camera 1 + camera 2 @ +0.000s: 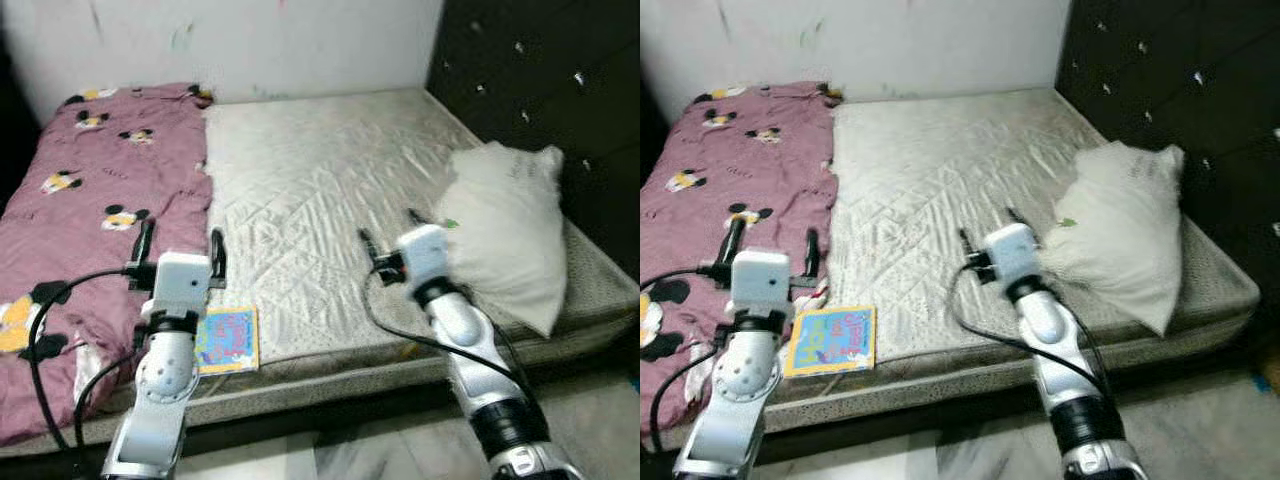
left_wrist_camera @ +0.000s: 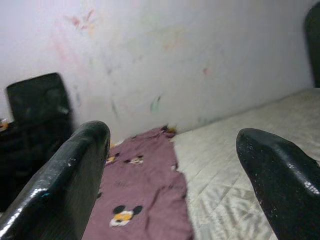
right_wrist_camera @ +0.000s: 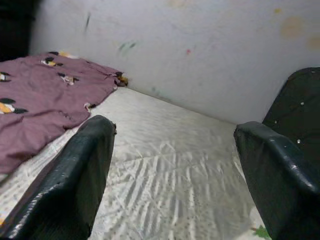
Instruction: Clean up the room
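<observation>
A thin, brightly printed children's book [image 1: 227, 340] with a blue and yellow cover lies flat at the near edge of the quilted off-white mattress [image 1: 310, 200], just beside the mauve blanket printed with cartoon mice [image 1: 90, 210] that covers the left part of the bed. Its long axis runs roughly from the near edge towards the wall, tilted a little, and its cover faces up; which end is the top I cannot tell.

The left gripper [image 1: 180, 250] hangs over the seam between blanket and mattress, just beyond the book, its two black fingers spread wide and holding nothing. The right gripper [image 1: 388, 235] hovers over the bare mattress, near a plump off-white pillow [image 1: 505, 230] that leans by the dark tufted headboard [image 1: 540, 70]; its fingers are also spread and empty.

Judging from this, the tidying is at an early stage: both arms are poised, nothing is grasped. The book looks the likeliest first pick. Being thin and flat on soft bedding, it probably calls for the left gripper to draw back, drop low and catch an overhanging edge
</observation>
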`<state>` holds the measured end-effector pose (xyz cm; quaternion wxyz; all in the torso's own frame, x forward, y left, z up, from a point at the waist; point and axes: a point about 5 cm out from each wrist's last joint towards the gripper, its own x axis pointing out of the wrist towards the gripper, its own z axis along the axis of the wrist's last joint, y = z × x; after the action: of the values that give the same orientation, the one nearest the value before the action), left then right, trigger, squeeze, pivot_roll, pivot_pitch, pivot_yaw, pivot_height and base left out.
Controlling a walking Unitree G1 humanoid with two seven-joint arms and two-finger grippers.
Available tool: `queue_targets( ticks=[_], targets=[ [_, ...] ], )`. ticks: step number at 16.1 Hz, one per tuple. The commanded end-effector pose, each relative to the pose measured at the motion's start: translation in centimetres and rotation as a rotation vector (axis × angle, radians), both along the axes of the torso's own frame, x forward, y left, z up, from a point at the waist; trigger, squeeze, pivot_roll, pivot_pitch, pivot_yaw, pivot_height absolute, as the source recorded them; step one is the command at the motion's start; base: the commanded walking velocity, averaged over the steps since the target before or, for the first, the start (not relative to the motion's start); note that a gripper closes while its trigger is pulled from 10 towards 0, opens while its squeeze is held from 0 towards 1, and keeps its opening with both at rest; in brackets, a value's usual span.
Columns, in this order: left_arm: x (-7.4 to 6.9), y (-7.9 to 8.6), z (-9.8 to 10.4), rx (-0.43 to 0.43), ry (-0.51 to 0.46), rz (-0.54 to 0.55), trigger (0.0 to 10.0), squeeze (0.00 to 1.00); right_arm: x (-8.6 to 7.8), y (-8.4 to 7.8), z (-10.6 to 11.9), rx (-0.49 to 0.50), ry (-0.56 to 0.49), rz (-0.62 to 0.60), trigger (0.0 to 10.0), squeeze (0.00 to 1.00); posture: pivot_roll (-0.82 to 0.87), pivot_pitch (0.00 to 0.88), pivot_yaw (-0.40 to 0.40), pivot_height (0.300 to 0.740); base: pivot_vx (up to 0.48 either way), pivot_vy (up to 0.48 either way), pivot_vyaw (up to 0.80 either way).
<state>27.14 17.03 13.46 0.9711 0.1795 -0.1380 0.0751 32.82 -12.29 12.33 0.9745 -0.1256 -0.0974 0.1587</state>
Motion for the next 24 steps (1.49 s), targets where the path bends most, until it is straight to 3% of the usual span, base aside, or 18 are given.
queue_targets(
  ticks=[1, 4, 6, 8, 12, 17, 24],
  targets=[
    [-0.1, 0.7, -0.5, 0.006, 0.027, 0.029, 10.0, 0.00, 0.0, 0.7, 0.6, 0.021, -0.013, 0.018, 10.0, 0.00, -0.04, 0.000, -0.010, 0.740, 0.000, 0.000, 0.80],
    [-0.9, 0.9, -1.2, -0.003, 0.078, -0.015, 10.0, 0.00, -1.5, 0.9, -1.4, 0.029, 0.030, -0.004, 10.0, 0.00, -0.03, 0.000, -0.006, 0.740, 0.000, 0.000, 0.47],
    [-0.7, 0.8, -1.2, -0.007, 0.071, -0.039, 10.0, 0.00, -1.7, 1.0, -1.7, 0.040, 0.052, 0.005, 10.0, 0.00, -0.03, 0.000, -0.033, 0.740, 0.000, 0.000, 0.00],
    [-0.7, 0.8, -1.3, -0.071, 0.063, -0.014, 10.0, 0.00, -2.1, 1.6, -1.7, -0.002, 0.059, 0.098, 10.0, 0.00, -0.03, 0.000, -0.082, 0.740, 0.000, 0.000, 0.00],
    [-1.7, 0.4, -1.5, -0.090, 0.070, -0.017, 10.0, 0.00, -1.2, 1.1, -1.0, -0.017, 0.045, 0.091, 10.0, 0.00, -0.02, 0.018, -0.088, 0.740, 0.351, 0.000, 0.00],
    [-1.2, -0.1, -1.1, -0.064, 0.074, -0.077, 10.0, 0.00, -1.5, 0.2, -1.1, 0.009, 0.050, 0.038, 10.0, 0.00, -0.02, 0.029, -0.065, 0.740, 0.480, 0.000, 0.00],
    [-1.4, -0.4, -1.7, -0.083, 0.110, -0.028, 10.0, 0.00, -1.2, 0.3, -1.0, 0.022, 0.057, 0.047, 10.0, 0.00, -0.02, 0.055, -0.067, 0.740, 0.147, 0.000, 0.00]
  ],
)
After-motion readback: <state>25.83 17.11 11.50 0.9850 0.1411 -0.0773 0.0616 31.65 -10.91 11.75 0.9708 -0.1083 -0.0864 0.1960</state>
